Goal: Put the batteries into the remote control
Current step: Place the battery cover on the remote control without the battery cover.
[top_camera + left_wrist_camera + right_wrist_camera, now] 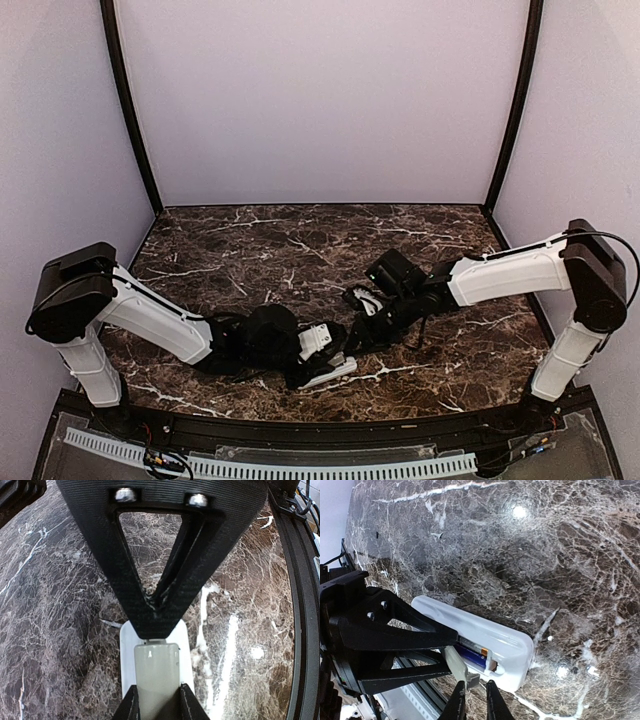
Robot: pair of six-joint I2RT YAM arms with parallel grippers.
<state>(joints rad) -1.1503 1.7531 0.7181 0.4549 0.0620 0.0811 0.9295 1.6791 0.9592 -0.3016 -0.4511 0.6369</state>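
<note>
Right side: the right pincer [475, 700] sits at the bottom centre of its own wrist view, nearly closed. It seems to be empty, beside the end of a pale grey cover piece [156, 675].
Cover: the piece is held tilted above the back of the handset, lower centre in the left wrist view. It is not flush.
Left side: the left pincer [156, 707] is clenched on the grey cover piece, with one finger on each long edge.
Handset: white and back-up, at the low centre of the overhead view between the two arms. It is near the front edge of the marble table [545, 555], but I can't tell whether it rests on the table.
Bay: part of it is open, just above the right pincer. Of the batteries [472, 655], one dark cylinder with an orange mark lies inside. A second beside it cannot be made out.
Done, I'd judge: at least one cell is seated.
Left, I'd judge: confirm the second cell is in, then deal with the cover.
</note>
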